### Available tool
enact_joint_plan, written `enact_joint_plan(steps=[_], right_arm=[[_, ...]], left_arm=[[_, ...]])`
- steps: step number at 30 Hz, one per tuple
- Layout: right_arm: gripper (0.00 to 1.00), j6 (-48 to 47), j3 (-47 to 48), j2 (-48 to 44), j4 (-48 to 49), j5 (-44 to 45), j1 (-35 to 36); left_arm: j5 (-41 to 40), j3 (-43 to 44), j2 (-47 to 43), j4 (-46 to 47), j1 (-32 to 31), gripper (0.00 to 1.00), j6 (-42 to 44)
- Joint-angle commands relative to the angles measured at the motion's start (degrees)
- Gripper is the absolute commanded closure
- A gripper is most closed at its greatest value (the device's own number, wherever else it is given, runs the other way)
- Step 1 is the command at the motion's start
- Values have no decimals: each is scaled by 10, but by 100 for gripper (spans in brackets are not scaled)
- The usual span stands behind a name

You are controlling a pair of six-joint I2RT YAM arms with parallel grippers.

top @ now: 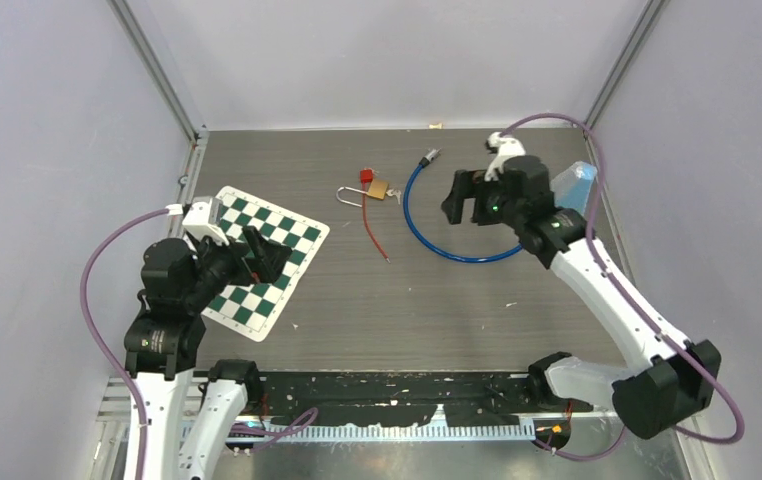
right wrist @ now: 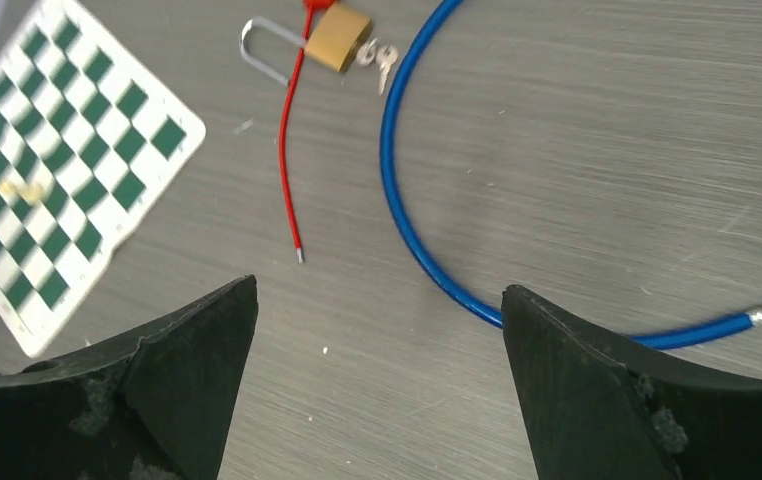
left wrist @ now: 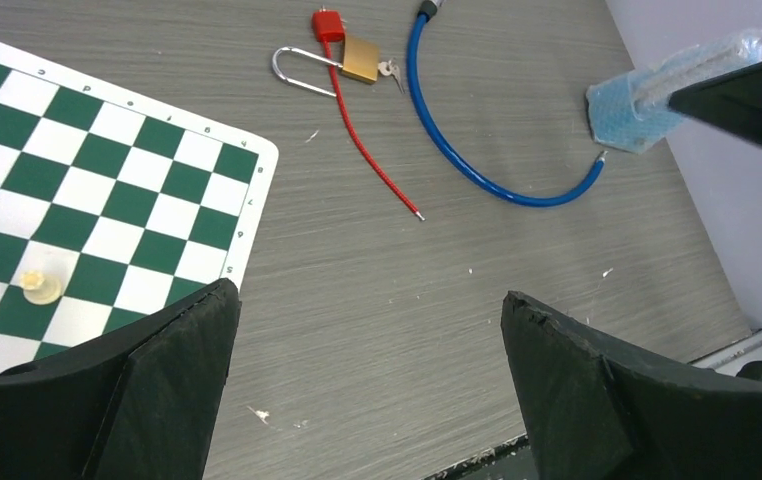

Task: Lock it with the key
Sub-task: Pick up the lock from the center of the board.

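Note:
A brass padlock (top: 378, 188) with its silver shackle (top: 349, 196) swung open lies at the table's far middle. Small silver keys (top: 394, 196) stick out of its right side. It also shows in the left wrist view (left wrist: 360, 59) and the right wrist view (right wrist: 338, 42), keys (right wrist: 382, 60) beside it. My left gripper (top: 269, 258) is open and empty above the chessboard's right edge. My right gripper (top: 461, 198) is open and empty, held above the table to the right of the padlock, over the blue cable.
A red cable (top: 372, 222) with a red tag (top: 366, 175) runs through the shackle. A blue cable (top: 437, 232) curves right of the padlock. A green-and-white chessboard (top: 257, 258) lies at left with a small pale piece (left wrist: 39, 285). A blue plastic packet (top: 575, 184) sits at far right.

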Motion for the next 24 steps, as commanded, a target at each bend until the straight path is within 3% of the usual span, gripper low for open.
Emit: enact_joint_plan(steps=[1, 5, 11, 16, 21, 24], right_arm=[[1, -51, 0, 34, 20, 86, 77], [10, -33, 16, 91, 22, 104, 117], [19, -32, 51, 186, 39, 133, 162], [35, -39, 94, 263, 62, 120, 198], [39, -15, 133, 353, 118, 122, 217], [35, -29, 186, 420, 148, 165, 219]], left_arm=[[25, -33, -22, 86, 3, 0, -10], [19, -61, -34, 102, 3, 0, -9], [86, -134, -16, 186, 3, 0, -61], [75, -181, 17, 225, 2, 3, -93], [48, -200, 35, 277, 2, 4, -129], [29, -183, 51, 266, 2, 4, -124]])
